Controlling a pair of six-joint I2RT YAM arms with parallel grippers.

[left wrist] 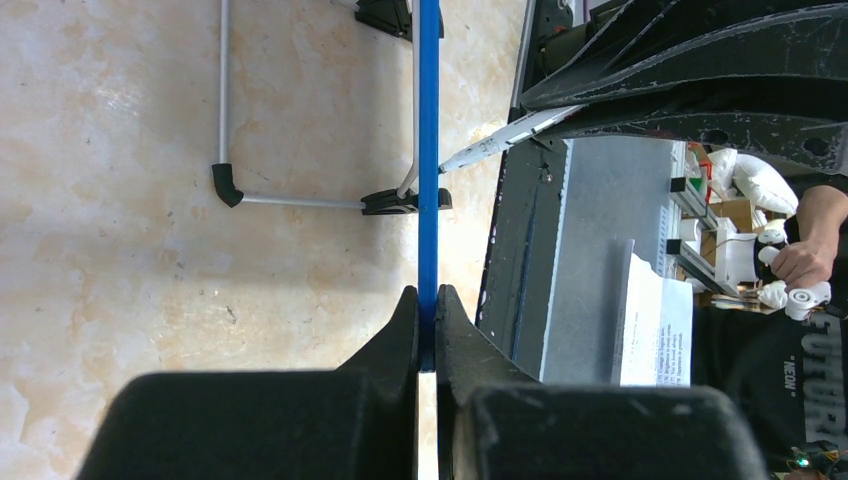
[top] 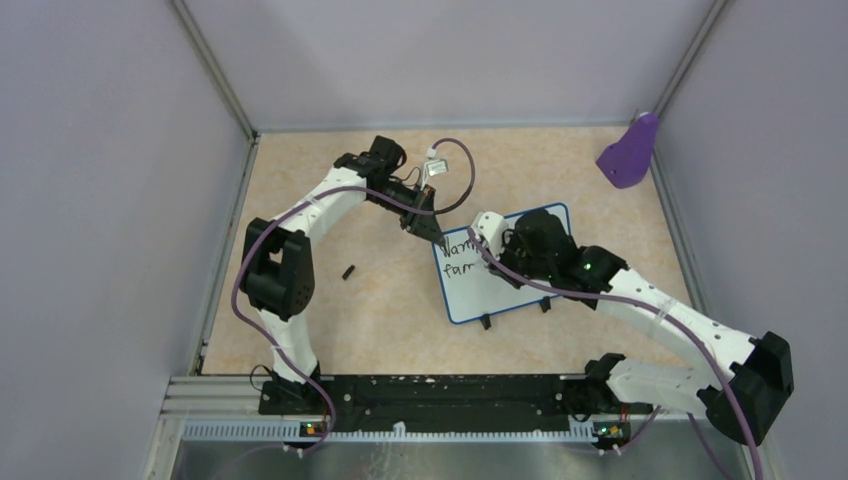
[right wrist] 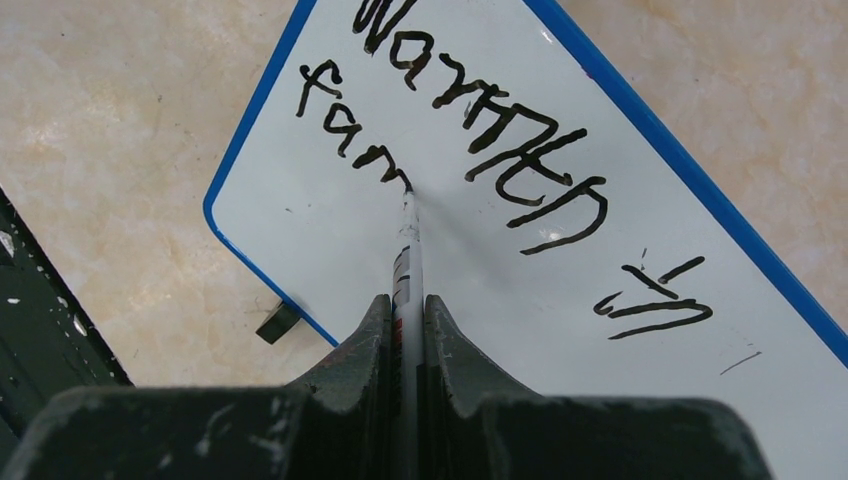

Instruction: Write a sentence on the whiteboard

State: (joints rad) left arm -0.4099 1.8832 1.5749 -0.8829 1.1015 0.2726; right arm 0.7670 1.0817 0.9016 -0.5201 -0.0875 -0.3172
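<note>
The left claw (left wrist: 427, 300) is pinched all the way down on the thin blue rim of the whiteboard (left wrist: 429, 150). Its two black fingers (left wrist: 398, 330) press the edge from either side with no gap showing. From overhead, that grip sits at the board's ten o'clock corner.

The right claw (right wrist: 405, 305) is closed just as hard around a marker (right wrist: 408, 240). The marker runs out between the fingers toward twelve o'clock in the wrist view, and its tip touches the white surface.

The whiteboard (top: 500, 285) stands propped up on the table (top: 380, 320), a little toward three o'clock from the middle and turned slightly askew. Its two small black feet (top: 485, 322) are along the six o'clock edge. It is white with rounded corners.

The sentence (right wrist: 490, 130) is in thick black handwriting. The first line reads "Warmth in". The second line so far shows "fam", and the marker tip rests at the end of it.

A small black piece (top: 349, 271) lies on the table at nine o'clock from the board, well apart. A purple scoop (top: 630, 152) sits in the table's one o'clock corner.
</note>
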